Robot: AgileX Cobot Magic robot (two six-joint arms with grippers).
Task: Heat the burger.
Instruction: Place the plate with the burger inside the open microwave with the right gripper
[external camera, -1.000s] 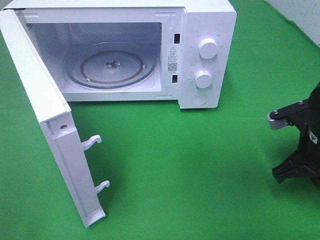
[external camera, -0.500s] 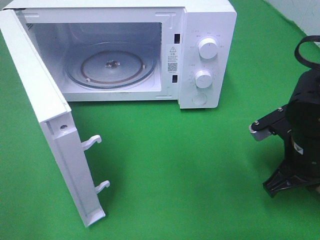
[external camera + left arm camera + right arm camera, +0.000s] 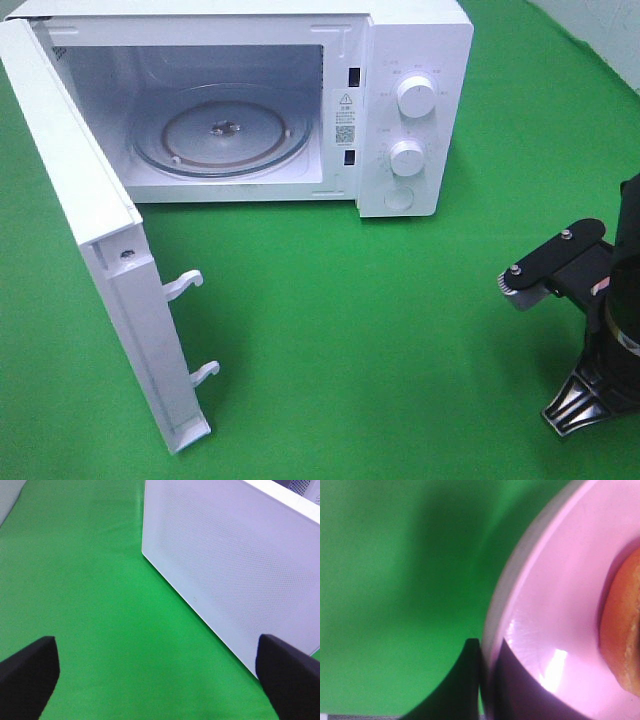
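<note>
The left tool [image 3: 156,647] hangs spread as wide as it goes, holding nothing, just outside the microwave's [image 3: 415,60] swung-open door [image 3: 100,260]; inside the microwave the glass turntable [image 3: 220,130] lies bare; well right of the microwave the right arm [image 3: 600,300] has risen a little higher over the green worktop [image 3: 350,330] than half a second ago, when it reached nearer the microwave; the right tool [image 3: 482,660] is pinched tight on the rim of a pink plate [image 3: 555,595] bearing the burger [image 3: 622,630], both outside the high view; so the carry into the microwave seems yet to begin.
</note>
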